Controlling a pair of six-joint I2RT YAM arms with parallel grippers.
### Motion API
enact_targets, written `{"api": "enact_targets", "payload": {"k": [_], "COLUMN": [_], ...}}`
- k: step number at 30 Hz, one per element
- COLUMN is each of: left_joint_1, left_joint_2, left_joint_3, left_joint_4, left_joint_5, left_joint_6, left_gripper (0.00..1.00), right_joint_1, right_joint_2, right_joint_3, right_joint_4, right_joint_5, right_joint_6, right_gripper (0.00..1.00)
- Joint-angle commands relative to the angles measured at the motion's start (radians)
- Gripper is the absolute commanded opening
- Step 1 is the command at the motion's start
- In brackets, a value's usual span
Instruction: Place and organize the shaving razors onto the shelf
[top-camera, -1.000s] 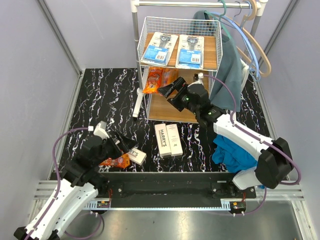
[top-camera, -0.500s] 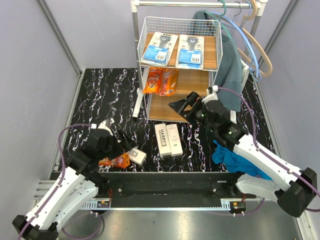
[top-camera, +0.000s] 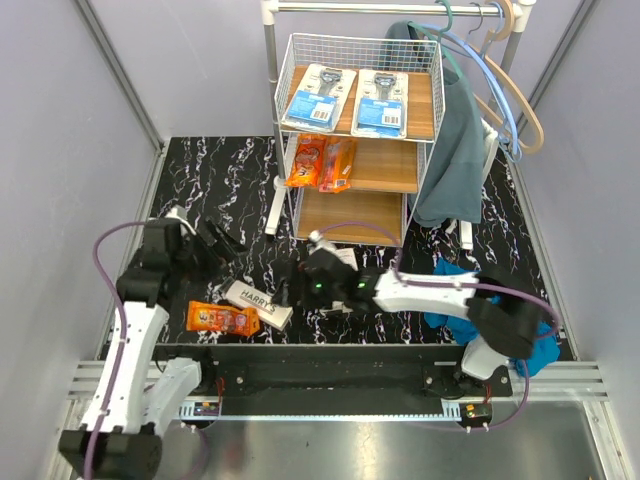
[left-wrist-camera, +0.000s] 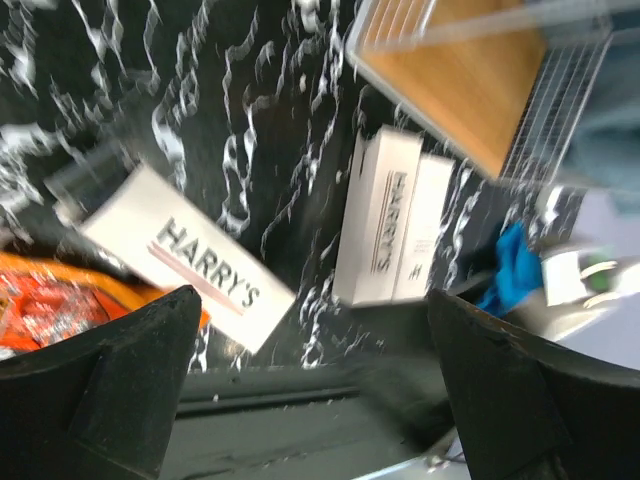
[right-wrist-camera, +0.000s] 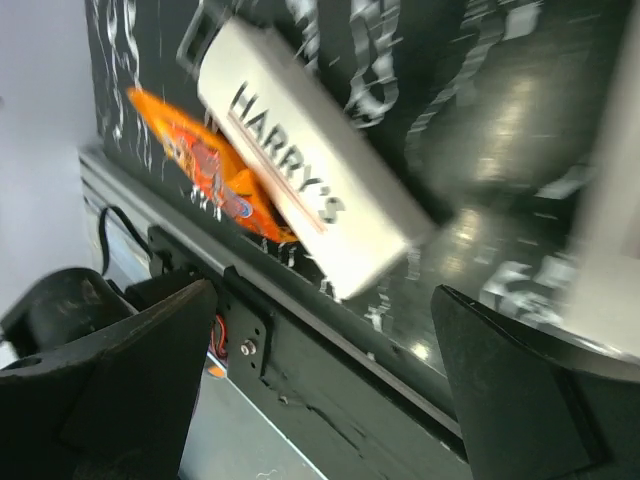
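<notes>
The shelf (top-camera: 425, 95) stands at the back. Two blue-and-white razor cards (top-camera: 318, 95) lie on its top board, and orange bags (top-camera: 322, 160) on the middle board. On the table near the front lie one white HARRY'S box (top-camera: 255, 303) and an orange bag (top-camera: 222, 318). Both show in the left wrist view (left-wrist-camera: 190, 265) (left-wrist-camera: 50, 300) and the right wrist view (right-wrist-camera: 310, 190) (right-wrist-camera: 200, 165). Two more HARRY'S boxes (left-wrist-camera: 395, 230) lie side by side. My left gripper (top-camera: 217, 240) is open and empty, behind the single box. My right gripper (top-camera: 288, 292) is open and empty, just right of that box.
A long white object (top-camera: 272, 205) lies by the shelf's left foot. A blue cloth (top-camera: 455, 290) lies on the table at the right. A white clothes rail with hangers (top-camera: 505, 90) and a grey-green garment (top-camera: 450, 140) stands behind the shelf. The black front rail (top-camera: 330, 355) runs along the near edge.
My right arm has swung from the shelf's middle board down to the table front, beside the single HARRY'S box. My left arm has drawn back and left, away from the box and orange bag.
</notes>
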Motion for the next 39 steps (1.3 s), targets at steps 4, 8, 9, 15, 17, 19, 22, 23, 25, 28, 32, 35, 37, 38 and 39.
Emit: {"api": "enact_targets", "payload": {"k": [4, 8, 9, 15, 17, 19, 22, 23, 25, 28, 32, 35, 37, 38, 39], "left_joint_1": [0.378, 0.44, 0.446, 0.444, 0.446, 0.446, 0.444, 0.448, 0.446, 0.446, 0.446, 0.448, 0.446, 0.446, 0.446], "left_joint_2": [0.111, 0.127, 0.128, 0.12, 0.124, 0.125, 0.116, 0.114, 0.11, 0.108, 0.105, 0.101, 0.097, 0.096, 0.094], "left_joint_3": [0.119, 0.148, 0.156, 0.169, 0.166, 0.159, 0.15, 0.147, 0.142, 0.14, 0.133, 0.125, 0.122, 0.122, 0.122], "left_joint_4": [0.012, 0.004, 0.002, 0.016, 0.019, 0.031, 0.045, 0.045, 0.053, 0.054, 0.064, 0.073, 0.074, 0.077, 0.077], "left_joint_5": [0.402, 0.472, 0.482, 0.513, 0.527, 0.548, 0.564, 0.565, 0.573, 0.584, 0.594, 0.602, 0.604, 0.604, 0.607], "left_joint_6": [0.192, 0.223, 0.229, 0.232, 0.238, 0.235, 0.229, 0.228, 0.226, 0.226, 0.222, 0.216, 0.212, 0.209, 0.208], "left_gripper": [0.99, 0.99, 0.99, 0.99, 0.99, 0.99, 0.99, 0.99, 0.99, 0.99, 0.99, 0.99, 0.99, 0.99, 0.99], "right_joint_1": [0.106, 0.112, 0.114, 0.12, 0.126, 0.138, 0.158, 0.164, 0.172, 0.175, 0.186, 0.195, 0.197, 0.195, 0.195], "right_joint_2": [0.255, 0.346, 0.375, 0.47, 0.499, 0.542, 0.606, 0.622, 0.66, 0.688, 0.718, 0.74, 0.744, 0.749, 0.752], "right_joint_3": [0.31, 0.405, 0.417, 0.512, 0.57, 0.621, 0.733, 0.774, 0.81, 0.81, 0.822, 0.839, 0.842, 0.844, 0.847], "right_joint_4": [0.067, 0.054, 0.047, -0.027, -0.071, -0.152, -0.287, -0.314, -0.375, -0.406, -0.446, -0.486, -0.492, -0.498, -0.512], "right_joint_5": [-0.088, -0.114, -0.117, -0.15, -0.156, -0.136, -0.078, -0.062, -0.021, 0.02, 0.054, 0.077, 0.08, 0.083, 0.083], "right_joint_6": [-0.077, -0.083, -0.087, -0.126, -0.156, -0.198, -0.25, -0.261, -0.281, -0.288, -0.311, -0.316, -0.313, -0.314, -0.314], "right_gripper": [0.96, 0.95, 0.95, 0.92, 0.92, 0.92, 0.93, 0.94, 0.95, 0.95, 0.95, 0.92, 0.79, 0.73, 0.68]}}
